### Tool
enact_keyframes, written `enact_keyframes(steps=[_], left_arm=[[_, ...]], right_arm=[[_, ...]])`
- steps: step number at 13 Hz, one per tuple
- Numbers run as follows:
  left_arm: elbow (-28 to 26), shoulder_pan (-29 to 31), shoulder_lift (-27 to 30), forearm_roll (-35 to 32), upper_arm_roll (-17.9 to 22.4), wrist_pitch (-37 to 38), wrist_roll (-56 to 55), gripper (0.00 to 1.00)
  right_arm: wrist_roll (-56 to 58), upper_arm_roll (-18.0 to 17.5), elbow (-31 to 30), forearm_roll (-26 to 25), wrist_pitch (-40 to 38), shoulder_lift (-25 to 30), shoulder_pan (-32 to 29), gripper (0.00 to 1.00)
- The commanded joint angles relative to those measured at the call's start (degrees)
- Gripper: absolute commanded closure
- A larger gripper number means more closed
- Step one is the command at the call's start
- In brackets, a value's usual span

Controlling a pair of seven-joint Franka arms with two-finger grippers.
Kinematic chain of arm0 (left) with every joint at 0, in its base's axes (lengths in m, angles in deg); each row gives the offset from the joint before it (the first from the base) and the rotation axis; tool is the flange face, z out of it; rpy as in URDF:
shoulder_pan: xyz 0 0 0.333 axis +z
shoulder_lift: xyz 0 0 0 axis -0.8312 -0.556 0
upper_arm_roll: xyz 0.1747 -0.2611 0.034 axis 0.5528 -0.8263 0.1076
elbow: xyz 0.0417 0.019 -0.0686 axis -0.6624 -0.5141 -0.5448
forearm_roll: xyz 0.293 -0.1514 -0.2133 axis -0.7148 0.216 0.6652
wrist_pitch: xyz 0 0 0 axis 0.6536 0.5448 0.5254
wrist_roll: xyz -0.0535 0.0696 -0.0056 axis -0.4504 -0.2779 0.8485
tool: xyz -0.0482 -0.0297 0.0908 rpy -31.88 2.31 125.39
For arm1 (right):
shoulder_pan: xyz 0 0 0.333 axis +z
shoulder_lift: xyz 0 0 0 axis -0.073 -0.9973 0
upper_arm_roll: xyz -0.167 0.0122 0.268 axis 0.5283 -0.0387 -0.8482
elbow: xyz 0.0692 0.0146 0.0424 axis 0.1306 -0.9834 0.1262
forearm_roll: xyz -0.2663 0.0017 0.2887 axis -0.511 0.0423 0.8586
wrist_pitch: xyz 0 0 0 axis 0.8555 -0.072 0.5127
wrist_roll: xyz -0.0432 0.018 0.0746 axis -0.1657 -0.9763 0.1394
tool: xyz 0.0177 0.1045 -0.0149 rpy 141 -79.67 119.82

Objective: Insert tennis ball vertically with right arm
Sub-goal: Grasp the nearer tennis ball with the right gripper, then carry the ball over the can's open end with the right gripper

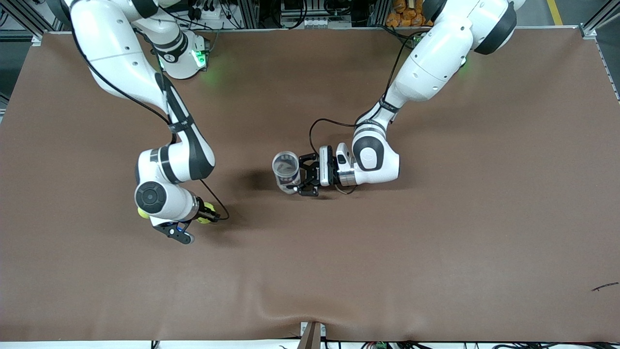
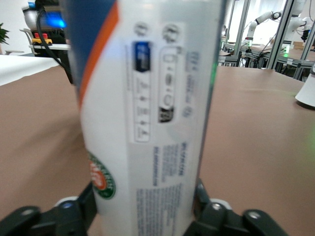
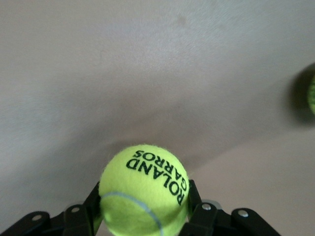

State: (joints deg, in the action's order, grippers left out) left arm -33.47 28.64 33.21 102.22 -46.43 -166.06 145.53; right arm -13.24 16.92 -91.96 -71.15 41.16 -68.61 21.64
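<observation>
While the left gripper [image 1: 304,180] clamps the upright tennis ball can [image 1: 286,170], the right gripper [image 3: 145,216], gripping a Roland Garros tennis ball [image 3: 144,194], should centre squarely over the can's mouth before lowering.

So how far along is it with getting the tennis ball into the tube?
Done: the left gripper holds the clear tube upright on the table, mouth open. In hand: the right gripper is shut on a tennis ball, away toward the right arm's end. Left: carry it over the tube and drop it in. A second ball lies nearby.
</observation>
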Motion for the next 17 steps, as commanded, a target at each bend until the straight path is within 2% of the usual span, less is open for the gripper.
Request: enact_keyframes(steps=[1,4,7,12,17], left_arm=[[0.2,-0.4,-0.4,1.5,-0.1,-0.2,1.8,0.14],[0.2,-0.4,-0.5,1.5,-0.1,-0.2,2.0,0.15],[0.2,-0.4,-0.5,1.5,-0.1,-0.2,2.0,0.16],[0.2,-0.5,-0.5,1.5,-0.1,-0.2,2.0,0.17],[0.2,-0.5,-0.5,1.5,-0.1,-0.2,2.0,0.17]], right_arm=[[-1.3,-0.9,1.2,0.6,-7.9,6.4,0.0,0.54],[-10.9,-3.1,6.5,6.6,-15.8,8.4,3.1,0.54],[-24.0,-3.6,11.6,6.8,-19.9,9.0,10.1,0.54],[-42.1,-4.8,12.3,8.0,-20.4,9.1,18.2,0.53],[-44.9,-4.6,12.4,7.8,-18.8,8.6,20.0,0.52]])
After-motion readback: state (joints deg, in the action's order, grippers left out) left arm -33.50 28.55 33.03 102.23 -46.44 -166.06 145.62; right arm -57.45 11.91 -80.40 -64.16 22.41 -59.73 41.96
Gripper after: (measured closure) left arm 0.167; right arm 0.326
